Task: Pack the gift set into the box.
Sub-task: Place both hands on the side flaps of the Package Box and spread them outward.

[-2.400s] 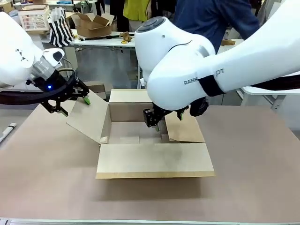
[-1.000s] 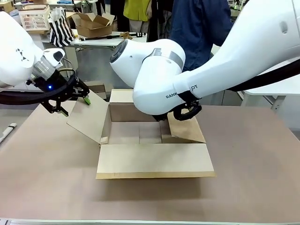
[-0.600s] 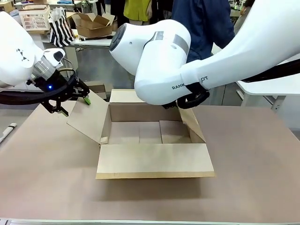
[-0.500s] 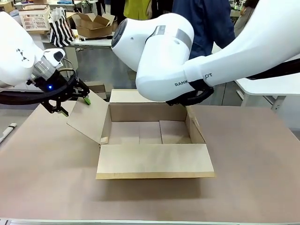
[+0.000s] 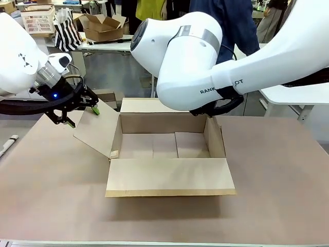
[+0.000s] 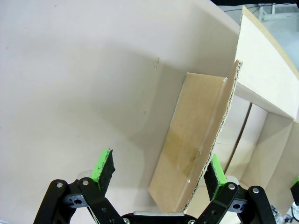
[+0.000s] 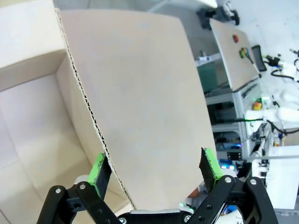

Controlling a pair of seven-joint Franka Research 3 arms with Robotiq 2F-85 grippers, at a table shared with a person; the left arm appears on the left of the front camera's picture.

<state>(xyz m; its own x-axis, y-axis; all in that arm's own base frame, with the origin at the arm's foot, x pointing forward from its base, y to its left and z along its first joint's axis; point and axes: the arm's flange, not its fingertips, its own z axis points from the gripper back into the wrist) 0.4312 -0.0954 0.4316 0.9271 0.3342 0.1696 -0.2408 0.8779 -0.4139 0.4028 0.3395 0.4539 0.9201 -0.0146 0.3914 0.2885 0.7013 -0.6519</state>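
Front view has the box (image 5: 154,145) in the middle of the table (image 5: 277,180), its top open and its floor bare cardboard. The near flap (image 5: 169,175) lies folded out flat toward the robot. The left flap (image 5: 97,128) is splayed outward to the left, and the right flap (image 5: 215,136) stands almost upright along the box's right wall.

The left gripper (image 5: 81,115) sits at the upper edge of the left flap. In the left wrist view its jaws are spread wide, with the flap's corrugated edge passing between them. The edge runs close against one pad (image 6: 214,173) and well clear of the other, so nothing is clamped. The right gripper (image 7: 154,168) is spread just as wide in the right wrist view, straddling the top edge of the right flap without pinching it.

The step in hand looks like readying the box by getting the flaps out of the opening so the gift set can go in. Nothing appears packed yet. The next move probably calls for taking the right flap outward to the right until it leans clear like the left one. That means either closing squarely on the thin edge or pressing with the inner finger, without dragging the light carton across the table.
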